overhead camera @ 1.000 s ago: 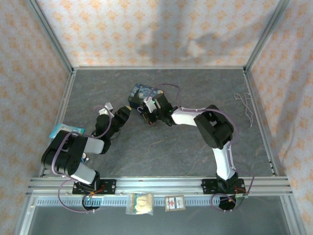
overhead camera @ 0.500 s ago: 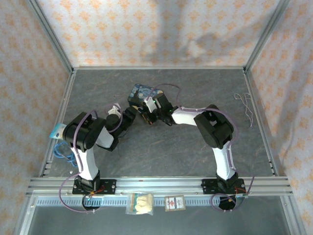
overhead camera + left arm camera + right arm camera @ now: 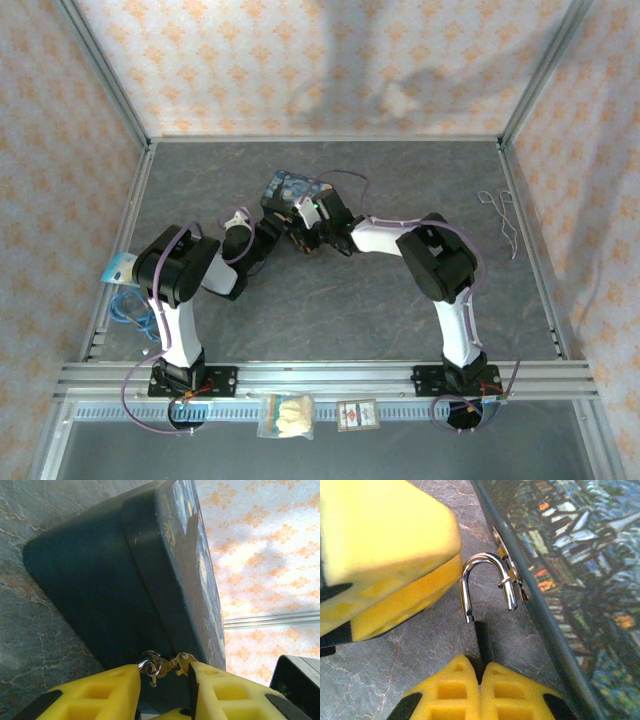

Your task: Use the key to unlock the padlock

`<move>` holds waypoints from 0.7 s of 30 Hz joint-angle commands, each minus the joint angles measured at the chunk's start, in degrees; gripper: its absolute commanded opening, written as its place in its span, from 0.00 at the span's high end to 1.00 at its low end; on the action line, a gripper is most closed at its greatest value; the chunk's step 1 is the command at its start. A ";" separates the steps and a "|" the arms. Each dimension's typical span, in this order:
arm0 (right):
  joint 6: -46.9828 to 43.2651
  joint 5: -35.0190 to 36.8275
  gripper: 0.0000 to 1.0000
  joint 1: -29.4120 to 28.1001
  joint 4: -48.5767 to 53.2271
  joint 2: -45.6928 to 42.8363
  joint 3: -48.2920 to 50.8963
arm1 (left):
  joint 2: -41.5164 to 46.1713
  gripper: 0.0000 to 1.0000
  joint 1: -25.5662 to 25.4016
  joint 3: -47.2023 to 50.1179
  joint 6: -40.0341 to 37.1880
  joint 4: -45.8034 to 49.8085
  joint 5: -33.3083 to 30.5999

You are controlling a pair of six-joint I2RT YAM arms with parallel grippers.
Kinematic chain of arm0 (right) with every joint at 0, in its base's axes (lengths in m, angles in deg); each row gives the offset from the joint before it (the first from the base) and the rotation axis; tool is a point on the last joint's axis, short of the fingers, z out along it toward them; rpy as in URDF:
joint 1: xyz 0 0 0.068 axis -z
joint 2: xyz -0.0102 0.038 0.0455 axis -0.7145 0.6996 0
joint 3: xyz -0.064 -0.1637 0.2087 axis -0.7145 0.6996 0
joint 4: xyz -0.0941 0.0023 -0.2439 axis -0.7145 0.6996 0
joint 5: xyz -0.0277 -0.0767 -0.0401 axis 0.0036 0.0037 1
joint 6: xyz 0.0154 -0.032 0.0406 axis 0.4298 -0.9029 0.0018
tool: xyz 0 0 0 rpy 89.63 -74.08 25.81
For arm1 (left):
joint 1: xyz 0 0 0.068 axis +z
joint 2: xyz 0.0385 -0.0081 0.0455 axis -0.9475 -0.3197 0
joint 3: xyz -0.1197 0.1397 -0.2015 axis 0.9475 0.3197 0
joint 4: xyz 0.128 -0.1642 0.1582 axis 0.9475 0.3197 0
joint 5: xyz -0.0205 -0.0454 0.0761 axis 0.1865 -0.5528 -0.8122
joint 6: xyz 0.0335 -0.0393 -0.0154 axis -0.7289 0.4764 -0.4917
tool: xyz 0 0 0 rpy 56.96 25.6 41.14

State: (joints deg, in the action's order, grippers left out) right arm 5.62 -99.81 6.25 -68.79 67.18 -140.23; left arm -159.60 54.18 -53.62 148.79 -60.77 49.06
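The padlock [image 3: 479, 635] has a dark body and a silver shackle [image 3: 470, 575]. The shackle stands sprung open, and its free end hooks through the brass hasp [image 3: 509, 577] of the starry-print box [image 3: 580, 555]. My right gripper [image 3: 481, 666] is shut on the padlock body. My left gripper [image 3: 164, 672] faces the box's dark side [image 3: 100, 580]. Its yellow fingers [image 3: 100, 695] stand apart, with a small silver loop and brass tabs [image 3: 160, 666] between the tips. I cannot pick out the key among them. Seen from above, both grippers [image 3: 270, 232] [image 3: 302, 238] meet at the box's near edge.
Thin wire loops [image 3: 500, 212] lie at the far right of the table. A light blue packet [image 3: 122, 268] and a blue cable [image 3: 125, 310] sit by the left rail. Two small bags [image 3: 286, 415] [image 3: 356, 414] rest on the front rail.
The left arm has lifted its elbow and pushed its gripper forward to the box, closer to the right gripper. The right arm and the padlock have stayed still.
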 commanded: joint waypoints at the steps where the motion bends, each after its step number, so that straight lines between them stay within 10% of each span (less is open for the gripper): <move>1: 0.65 -2.36 1.00 -0.35 2.17 1.34 -0.82 | -0.77 0.65 -0.58 -1.19 -1.64 4.23 -1.39; 21: -1.18 -2.07 1.00 -0.30 3.39 1.83 -1.69 | 6.33 0.56 -0.56 1.36 -5.87 10.42 -3.99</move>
State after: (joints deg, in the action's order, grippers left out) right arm 5.69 -100.62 6.27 -68.57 67.33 -140.53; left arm -151.47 53.70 -51.85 143.87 -49.58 45.39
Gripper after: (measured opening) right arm 0.045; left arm 0.441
